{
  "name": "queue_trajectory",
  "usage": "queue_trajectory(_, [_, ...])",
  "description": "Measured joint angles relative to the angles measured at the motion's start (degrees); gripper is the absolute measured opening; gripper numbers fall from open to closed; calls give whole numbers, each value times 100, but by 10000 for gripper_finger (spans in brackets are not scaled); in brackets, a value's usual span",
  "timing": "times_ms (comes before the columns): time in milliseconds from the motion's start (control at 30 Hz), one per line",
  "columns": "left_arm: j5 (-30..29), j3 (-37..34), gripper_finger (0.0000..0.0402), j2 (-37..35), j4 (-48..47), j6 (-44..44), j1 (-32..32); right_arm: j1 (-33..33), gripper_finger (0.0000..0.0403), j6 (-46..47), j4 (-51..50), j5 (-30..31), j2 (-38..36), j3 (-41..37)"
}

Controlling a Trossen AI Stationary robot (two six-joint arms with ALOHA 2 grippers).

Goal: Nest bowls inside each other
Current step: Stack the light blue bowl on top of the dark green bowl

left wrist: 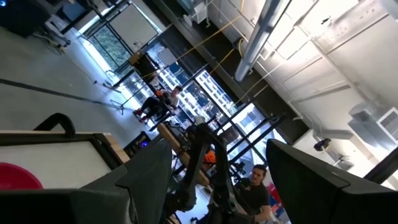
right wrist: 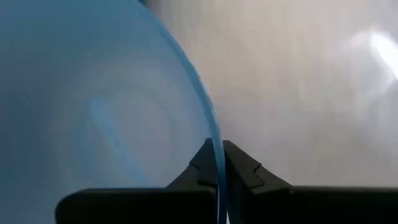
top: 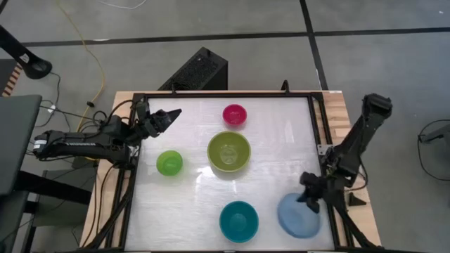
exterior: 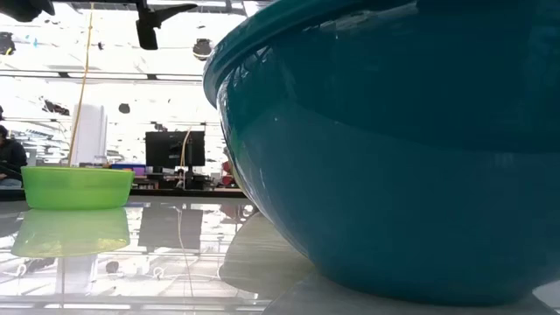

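Filling the low view, the medium teal bowl is sitting at the table's front edge. Just beside it, the right gripper is pinching the light blue bowl's rim — one finger inside, one outside. Farther off are lying the olive-green bowl, small bright green bowl and magenta bowl. Left gripper is hovering partly open at the left edge.

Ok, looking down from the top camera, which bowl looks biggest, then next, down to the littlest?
1. Olive bowl and light blue bowl: too alike to rank, and the right gripper, clamped on its rim, hides part of the blue one.
2. Teal bowl.
3. Bright green bowl and magenta bowl: alike.
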Motion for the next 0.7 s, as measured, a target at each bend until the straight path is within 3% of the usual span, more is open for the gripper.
queue_trajectory(200, [-34, 0, 249, 1, 0, 49, 0, -1458, 29, -1894, 1703, 604, -164, -5])
queue_trajectory(333, [-66, 0, 249, 1, -2, 63, 0, -2619, 29, -2880, 2797, 501, -171, -1])
queue_trajectory(467, [-68, 0, 249, 0, -4, 66, 0, -3832, 29, -3223, 3337, 189, -105, -2])
queue_trajectory(700, [-61, 0, 249, 3, -41, 83, 0, -5758, 29, -3462, 3895, -1038, 570, 260])
